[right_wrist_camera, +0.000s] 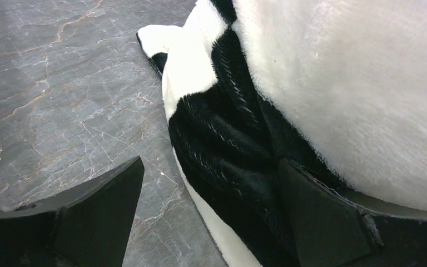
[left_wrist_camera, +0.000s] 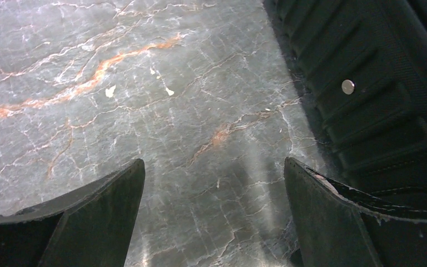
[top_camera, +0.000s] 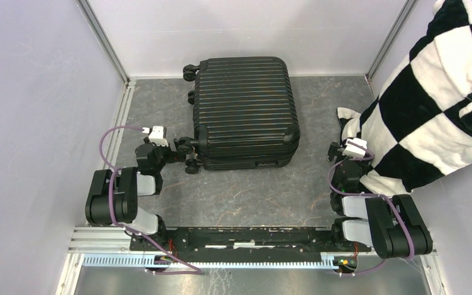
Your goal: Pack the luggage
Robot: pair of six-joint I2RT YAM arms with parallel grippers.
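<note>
Left claw [top_camera: 183, 151]: fingers spread wide, nothing between them, only grey marbled tabletop [top_camera: 252, 196] beneath. Wrist view gives the same: claw [left_wrist_camera: 214, 167] open over bare tabletop [left_wrist_camera: 144, 83].

Suitcase [top_camera: 243, 110]: black, ribbed, shut, lying flat just right of the left claw and ahead of it. Its near-corner wheels [top_camera: 190, 158] sit right at the fingertips; cannot tell whether they touch. In the left wrist view the shell [left_wrist_camera: 378, 117] fills the right edge and carries a small silver stud [left_wrist_camera: 347, 86].

Right claw [top_camera: 334, 151]: spread, not pinching. In the wrist view the claw [right_wrist_camera: 211, 167] straddles the edge of a black-and-white checked blanket [right_wrist_camera: 311, 83]; plush lies against its right finger [right_wrist_camera: 322, 222], and tabletop [right_wrist_camera: 61, 83] shows by the left one. The blanket [top_camera: 430, 104] heaps up right of this claw, well apart from the suitcase.
</note>
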